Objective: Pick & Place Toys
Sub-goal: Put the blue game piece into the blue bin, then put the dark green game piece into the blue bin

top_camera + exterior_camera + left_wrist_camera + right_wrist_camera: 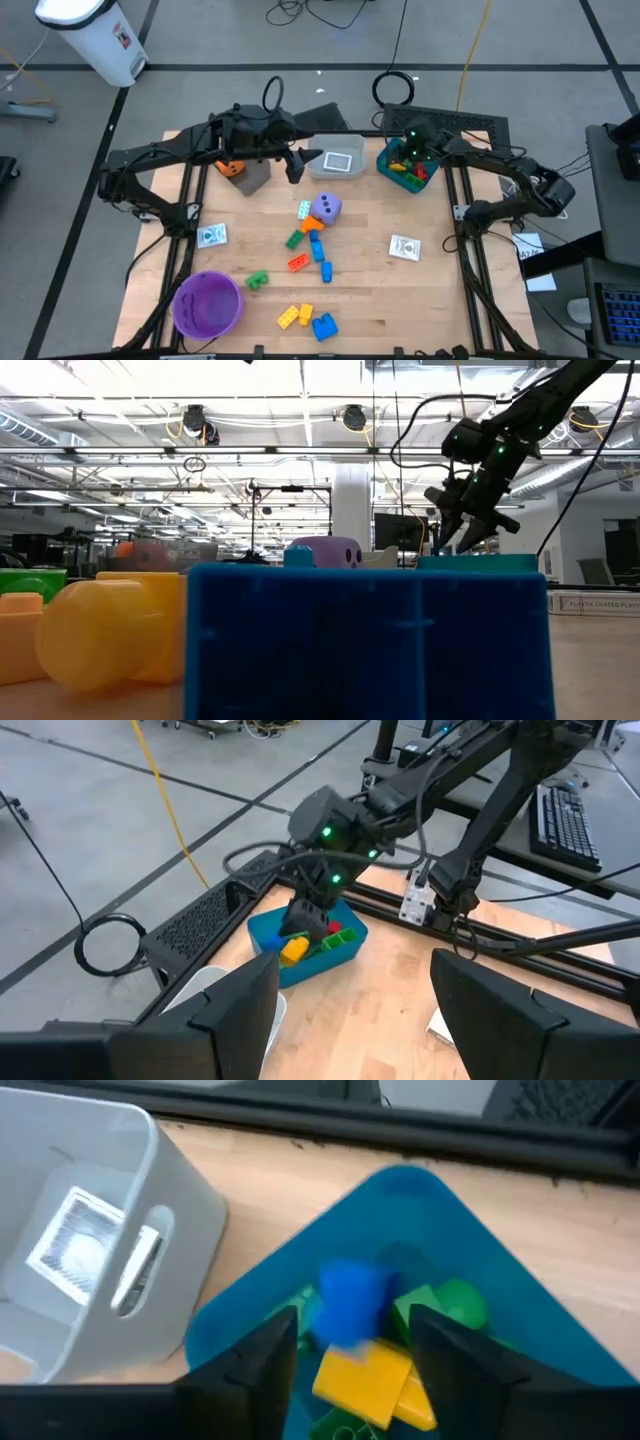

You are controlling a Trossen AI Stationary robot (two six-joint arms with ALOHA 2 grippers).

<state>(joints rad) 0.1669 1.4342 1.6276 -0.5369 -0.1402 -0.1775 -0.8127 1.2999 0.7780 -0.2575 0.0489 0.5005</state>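
Note:
My right gripper [412,152] hangs open over the teal bin [385,165] at the far right, which holds yellow, green and red bricks [375,1380]. A blurred blue brick [350,1305] shows in the gap beyond its fingertips [355,1342], touching neither finger. My left gripper [295,162] is open and empty, above the table beside the white bin [338,145]. Loose bricks [318,250], a purple die [326,207] and whitish cards [405,247] lie on the table's middle. An orange die [230,168] sits in the grey bin [252,180].
A purple bowl [208,303] stands at the near left. A card [340,160] lies in the white bin. Yellow [295,316] and blue [324,325] bricks lie by the near edge, right in front of the low camera [365,640]. Another card [212,235] lies at the left.

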